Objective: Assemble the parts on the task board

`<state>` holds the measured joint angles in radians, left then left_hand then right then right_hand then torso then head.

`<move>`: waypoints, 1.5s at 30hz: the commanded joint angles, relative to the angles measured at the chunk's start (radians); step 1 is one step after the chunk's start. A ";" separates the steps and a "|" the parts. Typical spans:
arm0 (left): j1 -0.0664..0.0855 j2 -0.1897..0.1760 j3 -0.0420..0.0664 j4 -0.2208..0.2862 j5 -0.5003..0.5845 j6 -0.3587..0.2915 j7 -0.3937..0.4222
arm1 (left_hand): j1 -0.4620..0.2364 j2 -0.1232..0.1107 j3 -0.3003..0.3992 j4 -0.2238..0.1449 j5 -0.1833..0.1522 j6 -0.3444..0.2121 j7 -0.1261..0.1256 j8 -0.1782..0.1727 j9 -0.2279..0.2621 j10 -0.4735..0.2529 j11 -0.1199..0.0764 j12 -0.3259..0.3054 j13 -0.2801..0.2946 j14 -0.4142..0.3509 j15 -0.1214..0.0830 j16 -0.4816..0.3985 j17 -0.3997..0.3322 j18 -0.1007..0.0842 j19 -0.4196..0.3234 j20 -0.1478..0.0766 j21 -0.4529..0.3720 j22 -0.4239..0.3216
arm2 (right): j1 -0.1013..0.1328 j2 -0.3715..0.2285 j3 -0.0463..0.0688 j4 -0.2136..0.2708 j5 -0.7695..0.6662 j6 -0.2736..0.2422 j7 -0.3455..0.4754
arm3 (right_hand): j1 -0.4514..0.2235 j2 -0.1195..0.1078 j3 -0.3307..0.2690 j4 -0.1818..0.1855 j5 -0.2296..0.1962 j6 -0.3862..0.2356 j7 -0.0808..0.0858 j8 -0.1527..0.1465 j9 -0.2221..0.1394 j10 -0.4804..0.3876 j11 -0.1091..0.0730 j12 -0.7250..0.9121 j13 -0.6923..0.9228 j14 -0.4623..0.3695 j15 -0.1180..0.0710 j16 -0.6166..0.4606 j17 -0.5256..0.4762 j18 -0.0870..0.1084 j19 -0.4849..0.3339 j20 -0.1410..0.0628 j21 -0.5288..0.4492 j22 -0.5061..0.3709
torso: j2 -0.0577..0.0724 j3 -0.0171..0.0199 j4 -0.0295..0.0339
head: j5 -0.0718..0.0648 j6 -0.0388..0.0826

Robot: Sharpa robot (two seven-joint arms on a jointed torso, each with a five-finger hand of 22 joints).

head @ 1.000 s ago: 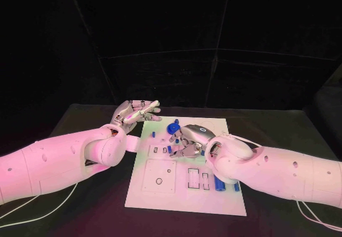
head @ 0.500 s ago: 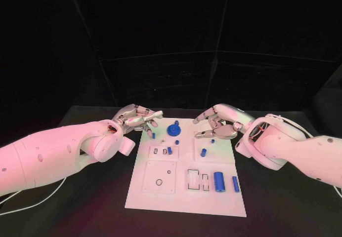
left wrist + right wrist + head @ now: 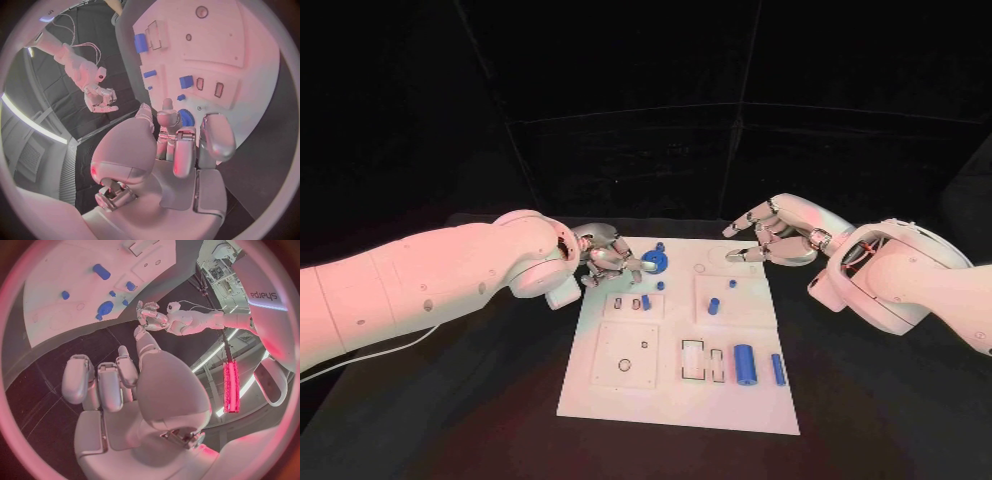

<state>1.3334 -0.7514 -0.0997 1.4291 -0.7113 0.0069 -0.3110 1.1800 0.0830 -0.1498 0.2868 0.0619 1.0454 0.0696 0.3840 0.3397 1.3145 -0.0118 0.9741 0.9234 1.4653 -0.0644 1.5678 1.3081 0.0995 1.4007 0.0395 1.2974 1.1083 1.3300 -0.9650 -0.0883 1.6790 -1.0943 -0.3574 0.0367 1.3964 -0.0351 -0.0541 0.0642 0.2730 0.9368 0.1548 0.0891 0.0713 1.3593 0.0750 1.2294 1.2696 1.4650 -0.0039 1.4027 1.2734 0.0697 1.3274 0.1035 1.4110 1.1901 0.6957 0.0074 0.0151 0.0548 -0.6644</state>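
We were in a robotics lab: black curtains (image 3: pixel 646 120) enclosed the black surface (image 3: pixel 877 380), with strip lights (image 3: pixel 230 382) glowing overhead.

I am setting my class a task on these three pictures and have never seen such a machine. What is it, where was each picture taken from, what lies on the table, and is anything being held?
It is a robot with two white arms, each ending in a silver robot hand. One picture looks down from a camera on its head; the two round ones come from cameras at the wrists, behind each hand.

On the black table lies a white task board carrying small blue parts, such as a round blue gear and a blue cylinder.

The left robot hand is over the board's far left corner, its fingers reaching the gear; whether it grips it cannot be told. The right robot hand is off the board's far right corner, fingers curled, holding nothing.
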 commanded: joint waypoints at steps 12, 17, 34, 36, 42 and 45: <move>0.041 0.120 -0.032 -0.052 -0.165 0.133 -0.339 | -0.018 0.021 -0.070 0.003 -0.004 -0.078 -0.008 0.127 0.110 -0.033 0.002 0.071 0.049 0.106 -0.008 0.003 0.263 -0.037 0.046 -0.001 0.103 0.159 | 0.004 0.011 0.001 -0.017 0.019 0.003 -0.077 | 0.017 0.002 -0.013 0.000 0.037 0.006 -0.001 0.007 -0.001 0.003 -0.010 -0.006 -0.001 0.040 -0.005 -0.007 -0.004 0.013 -0.007 -0.001 -0.009 -0.004 | 0.001 -0.0006 0.0006 | -0.003 -0.006; 0.048 0.143 -0.043 -0.066 -0.177 0.163 -0.368 | -0.014 0.026 -0.072 0.001 -0.003 -0.086 -0.008 0.136 0.119 -0.036 0.001 0.071 0.049 0.106 -0.009 0.003 0.263 -0.038 0.050 -0.002 0.106 0.163 | 0.004 0.015 0.001 -0.021 0.015 0.002 -0.085 | 0.016 0.002 -0.015 0.001 0.042 0.006 -0.001 0.007 -0.001 0.004 -0.010 -0.005 0.000 0.040 -0.006 -0.008 -0.004 0.013 -0.007 -0.001 -0.009 -0.004 | 0.002 -0.0004 -0.0006 | 0.000 -0.010; 0.052 0.189 -0.063 -0.089 -0.182 0.192 -0.382 | -0.032 0.031 -0.091 0.004 -0.004 -0.095 -0.011 0.160 0.142 -0.026 -0.002 0.093 0.066 0.106 -0.011 0.003 0.263 -0.043 0.064 -0.004 0.120 0.188 | 0.004 0.033 0.001 -0.037 0.007 0.008 -0.097 | 0.014 0.002 -0.017 0.003 0.046 0.006 -0.001 0.007 -0.001 0.003 -0.010 -0.007 -0.002 0.040 -0.006 -0.009 -0.005 0.013 -0.008 -0.002 -0.010 -0.005 | 0.001 -0.0003 0.0000 | 0.002 -0.020; 0.052 0.192 -0.064 -0.092 -0.182 0.193 -0.382 | -0.030 0.030 -0.091 0.002 -0.004 -0.096 -0.012 0.163 0.144 -0.026 -0.002 0.094 0.066 0.106 -0.011 0.003 0.263 -0.043 0.064 -0.005 0.120 0.189 | 0.004 0.034 0.001 -0.037 0.007 0.009 -0.098 | 0.013 0.002 -0.018 0.004 0.047 0.006 -0.001 0.007 -0.001 0.002 -0.010 -0.008 -0.003 0.040 -0.006 -0.009 -0.006 0.014 -0.009 -0.002 -0.011 -0.007 | 0.001 -0.0005 0.0000 | 0.002 -0.021; 0.052 0.204 -0.065 -0.102 -0.186 0.208 -0.382 | 0.000 0.034 -0.084 -0.006 -0.002 -0.106 -0.013 0.176 0.158 -0.027 -0.003 0.098 0.067 0.106 -0.012 0.003 0.263 -0.043 0.065 -0.006 0.121 0.192 | 0.004 0.035 0.001 -0.039 0.007 0.010 -0.101 | 0.013 0.002 -0.018 0.004 0.047 0.006 -0.001 0.007 -0.001 0.002 -0.010 -0.008 -0.003 0.040 -0.006 -0.009 -0.006 0.014 -0.009 -0.002 -0.011 -0.007 | 0.001 -0.0004 0.0006 | 0.001 -0.023; 0.052 0.209 -0.065 -0.106 -0.192 0.213 -0.383 | 0.024 0.039 -0.070 -0.011 -0.001 -0.113 -0.013 0.184 0.166 -0.028 -0.004 0.099 0.066 0.106 -0.013 0.003 0.263 -0.044 0.066 -0.007 0.121 0.194 | 0.004 0.036 0.001 -0.040 0.007 0.011 -0.102 | 0.013 0.002 -0.018 0.004 0.047 0.006 -0.001 0.007 -0.001 0.002 -0.010 -0.008 -0.003 0.040 -0.006 -0.009 -0.006 0.014 -0.009 -0.002 -0.011 -0.007 | 0.001 -0.0008 0.0007 | 0.001 -0.025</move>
<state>1.3838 -0.5446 -0.1648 1.3250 -0.8873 0.1944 -0.6840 1.1956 0.1210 -0.2257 0.2753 0.0619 0.9413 0.0570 0.5620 0.5040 1.2844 -0.0107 1.0690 0.9887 1.4650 -0.0714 1.5678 1.3077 0.0690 1.4602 0.0325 1.4139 1.3012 1.3315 -0.9305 -0.0884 1.6387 -1.0832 -0.3535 -0.0623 1.4067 -0.0326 -0.0682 0.0672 0.3137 0.9368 0.1548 0.0927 0.0710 1.3631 0.0713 1.2225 1.2675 1.4649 -0.0037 1.3990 1.2685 0.0697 1.3241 0.1001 1.4055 1.1836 0.6962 0.0068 0.0154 0.0562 -0.6880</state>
